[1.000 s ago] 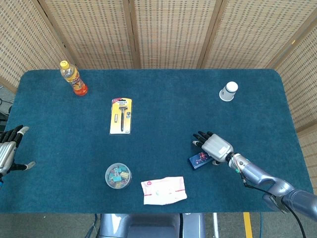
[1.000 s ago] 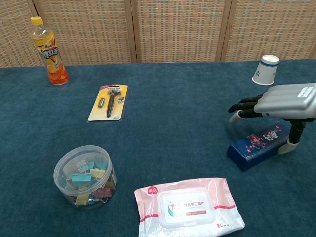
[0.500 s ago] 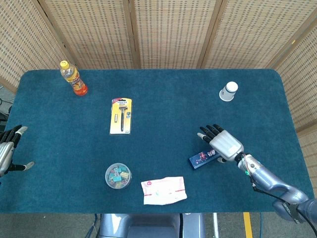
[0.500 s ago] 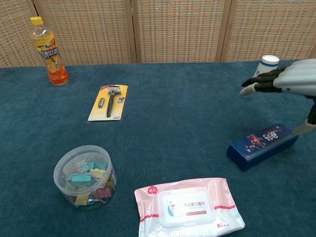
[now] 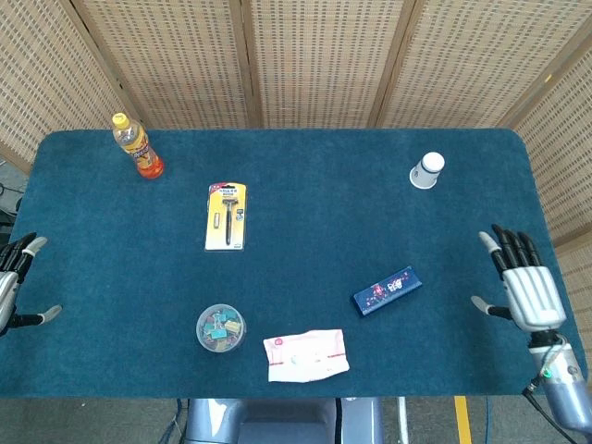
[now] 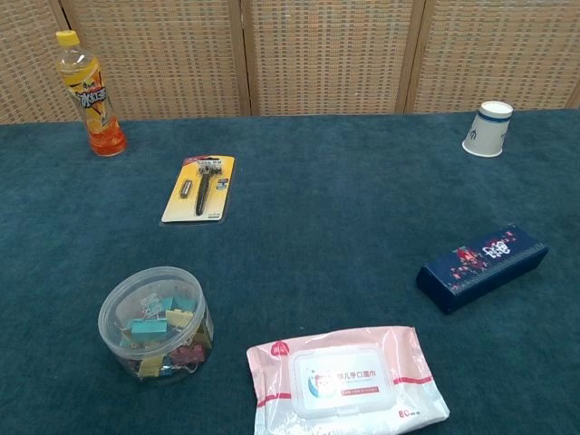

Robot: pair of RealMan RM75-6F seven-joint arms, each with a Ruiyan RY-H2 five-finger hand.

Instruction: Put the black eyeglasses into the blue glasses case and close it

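The blue glasses case [image 5: 387, 290] lies closed on the table right of centre, its lid printed with a small flower pattern; in the chest view the blue glasses case [image 6: 482, 266] is at the right. No black eyeglasses show in either view. My right hand [image 5: 524, 283] hovers at the table's right edge, well right of the case, fingers spread and holding nothing. My left hand [image 5: 13, 280] sits at the left edge, fingers apart and empty. Neither hand appears in the chest view.
An orange drink bottle [image 5: 138, 146] stands at the back left. A packaged razor [image 5: 227, 215] lies left of centre. A clear tub of binder clips [image 5: 220, 327] and a pack of wet wipes [image 5: 305, 354] sit near the front edge. A paper cup [image 5: 426, 170] stands back right.
My right hand lifted off the closed case and drew back to the table's right edge, leaving the chest view. The case stayed in place. My left hand barely moved.
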